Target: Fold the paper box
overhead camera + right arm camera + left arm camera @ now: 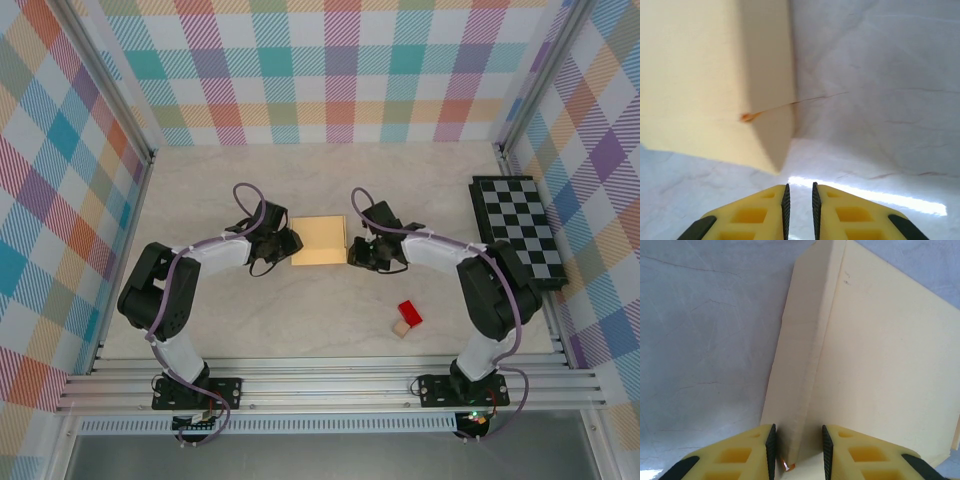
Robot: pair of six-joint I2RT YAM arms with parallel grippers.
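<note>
Looks largely folded already: paper box [319,240] sits mid-desk [330,330] as a compact carton between both arms. Left gripper [798,446] jaws clamped on its left edge. Right gripper [799,200] jaws nearly together, holding nothing, just beside its corner. Probably only final creasing left.

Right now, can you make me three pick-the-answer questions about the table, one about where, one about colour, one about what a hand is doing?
1. Where is the paper box?
A. between the two hands
B. on the checkered board
C. beside the red block

2. What colour is the box?
A. green
B. pale orange-yellow
C. black

3. What is the left hand doing?
A. pinching the box's left edge
B. holding the block
C. pointing upward

Answers: 1 A, an arm sits on each side; 2 B, plain pale card; 3 A, the edge sits between its fingers.
</note>
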